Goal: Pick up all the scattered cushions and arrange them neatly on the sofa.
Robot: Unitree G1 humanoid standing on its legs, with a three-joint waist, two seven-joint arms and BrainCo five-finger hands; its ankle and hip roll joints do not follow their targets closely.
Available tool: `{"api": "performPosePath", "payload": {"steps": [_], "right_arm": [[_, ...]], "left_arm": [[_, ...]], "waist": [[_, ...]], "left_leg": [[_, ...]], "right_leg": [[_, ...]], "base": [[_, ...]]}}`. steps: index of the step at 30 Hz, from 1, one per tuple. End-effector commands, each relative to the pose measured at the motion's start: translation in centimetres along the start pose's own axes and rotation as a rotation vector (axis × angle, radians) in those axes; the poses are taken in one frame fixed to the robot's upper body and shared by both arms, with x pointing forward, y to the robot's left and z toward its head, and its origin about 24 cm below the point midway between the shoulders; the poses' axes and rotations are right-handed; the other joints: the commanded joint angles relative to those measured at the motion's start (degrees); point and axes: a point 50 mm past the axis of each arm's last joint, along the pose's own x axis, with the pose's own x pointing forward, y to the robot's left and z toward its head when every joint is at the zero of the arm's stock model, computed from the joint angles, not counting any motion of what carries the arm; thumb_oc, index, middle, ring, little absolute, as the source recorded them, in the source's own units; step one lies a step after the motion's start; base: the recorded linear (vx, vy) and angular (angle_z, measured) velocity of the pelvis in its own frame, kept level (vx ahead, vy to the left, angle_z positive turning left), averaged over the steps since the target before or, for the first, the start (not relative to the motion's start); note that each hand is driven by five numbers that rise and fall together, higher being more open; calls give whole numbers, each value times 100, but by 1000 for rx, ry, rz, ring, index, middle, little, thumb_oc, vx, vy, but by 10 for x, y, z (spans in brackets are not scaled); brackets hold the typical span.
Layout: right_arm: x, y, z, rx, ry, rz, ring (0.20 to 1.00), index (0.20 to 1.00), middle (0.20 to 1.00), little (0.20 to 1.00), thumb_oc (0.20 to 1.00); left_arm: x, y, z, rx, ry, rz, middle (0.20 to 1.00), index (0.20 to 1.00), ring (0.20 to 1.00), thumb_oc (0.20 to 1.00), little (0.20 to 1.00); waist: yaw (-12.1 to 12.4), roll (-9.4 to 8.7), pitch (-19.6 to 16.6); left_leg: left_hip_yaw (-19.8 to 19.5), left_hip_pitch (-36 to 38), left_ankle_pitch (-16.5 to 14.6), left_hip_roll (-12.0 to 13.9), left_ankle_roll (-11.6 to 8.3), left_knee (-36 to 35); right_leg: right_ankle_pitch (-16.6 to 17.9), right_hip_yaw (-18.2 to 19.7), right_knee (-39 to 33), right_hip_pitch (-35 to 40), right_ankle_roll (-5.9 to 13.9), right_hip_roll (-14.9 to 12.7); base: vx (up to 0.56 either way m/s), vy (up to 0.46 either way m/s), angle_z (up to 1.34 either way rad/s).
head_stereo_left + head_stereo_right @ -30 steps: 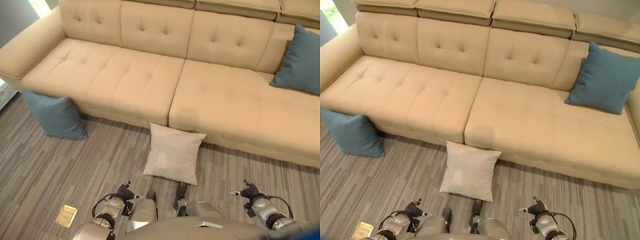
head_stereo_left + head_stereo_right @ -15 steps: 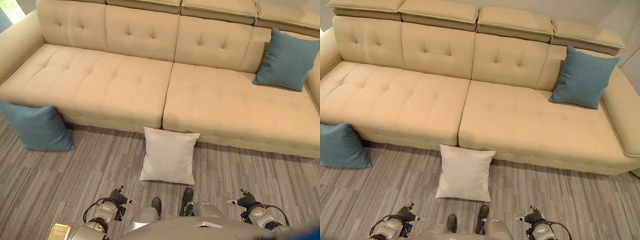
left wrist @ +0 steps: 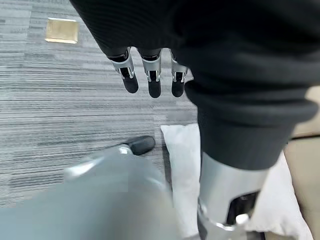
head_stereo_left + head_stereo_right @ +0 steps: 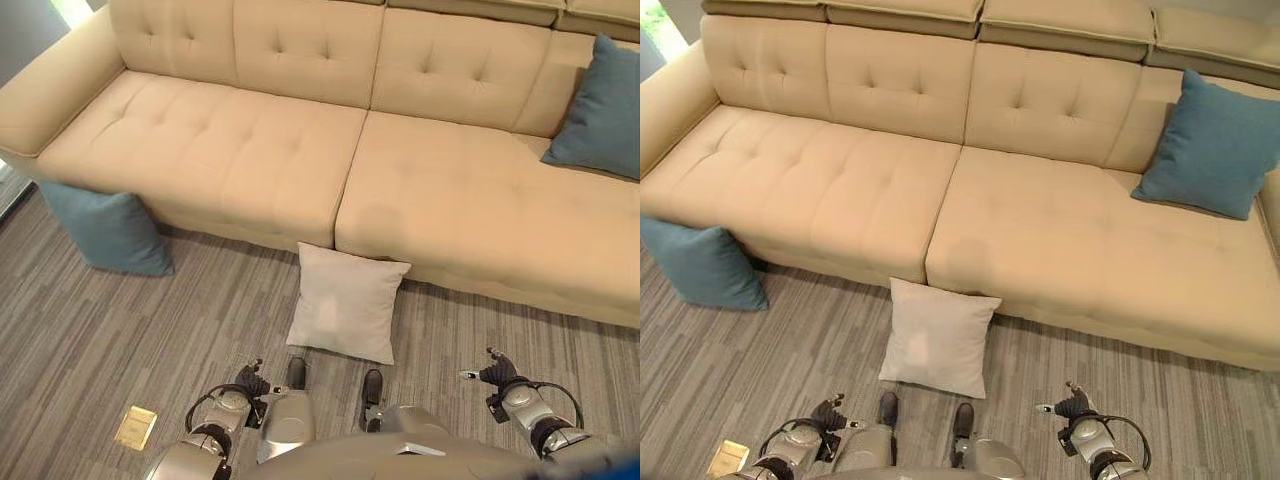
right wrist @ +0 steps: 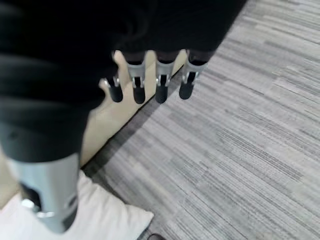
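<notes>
Fingers (image 3: 152, 82) hang relaxed, well short of white cushion (image 4: 345, 303).

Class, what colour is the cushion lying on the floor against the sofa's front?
White cushion, clearest in the right eye view.

The sofa (image 4: 940, 190) spans the far side. One cushion (image 4: 1216, 148) leans against its backrest at the far right of the seat. A second cushion (image 4: 936, 337) lies on the floor (image 4: 790, 350) against the sofa's front, centre. A third cushion (image 4: 702, 266) stands on the floor at the left, against the sofa's corner.
</notes>
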Motion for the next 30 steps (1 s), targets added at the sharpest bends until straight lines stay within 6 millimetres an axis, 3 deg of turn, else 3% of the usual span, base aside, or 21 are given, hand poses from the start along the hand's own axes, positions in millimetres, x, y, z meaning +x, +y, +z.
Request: {"api": "performPosePath", "payload": {"steps": [1,8,16,18,20,24,28,30], "right_arm": [[-2,3,-8,3,19,0,1000,1000,1000,1000,1000],[-4,10,-7,18,21,17,1000,1000,1000,1000,1000],[-3,8,-7,36,19,10,1000,1000,1000,1000,1000],[-2,5,-2,38,4,0,1000,1000,1000,1000,1000],[1,2,10,29,-35,-12,1000,1000,1000,1000,1000],[1,-2,9,5,-34,-22,1000,1000,1000,1000,1000],[1,-9,0,16,-15,-39,1000,1000,1000,1000,1000],[1,-13,-1,13,-12,-49,1000,1000,1000,1000,1000]], "left_arm": [[2,12,8,33,-35,27,1000,1000,1000,1000,1000],[1,25,6,28,-30,63,1000,1000,1000,1000,1000],[1,25,8,13,-42,67,1000,1000,1000,1000,1000],[2,26,17,7,-71,74,1000,1000,1000,1000,1000],[3,28,23,-17,-88,83,1000,1000,1000,1000,1000],[3,25,22,-11,-88,75,1000,1000,1000,1000,1000],[3,15,27,-7,-104,34,1000,1000,1000,1000,1000],[4,10,35,-15,-130,15,1000,1000,1000,1000,1000]], "waist": [[86,-207,-219],[214,-306,-180],[270,-301,-200],[268,-284,-161],[338,-216,-99],[224,-209,-122],[95,-145,-91],[115,-189,-29]], "left_leg": [[99,-26,-453,-509,259,447],[281,-72,-684,-593,385,674],[372,75,-690,-570,420,471],[392,87,-637,-559,413,360],[457,69,-510,-460,378,160],[390,-39,-350,-518,310,103],[240,-11,-397,-495,213,257],[-33,-209,-385,-452,124,570]], "right_leg": [[-428,147,656,-70,825,-681],[-311,130,758,-167,985,-894],[-217,117,660,-142,1038,-942],[-193,58,680,-200,1053,-952],[-158,-312,961,-493,1089,-940],[-264,34,704,-497,936,-614],[-381,-13,521,-287,752,-490],[-481,-10,486,-141,689,-466]], "base": [[67,188,-17],[27,96,-21],[27,-2,-3],[-42,-80,-5],[-84,-116,-25],[9,-120,-39],[65,-93,41],[80,0,94]]}}
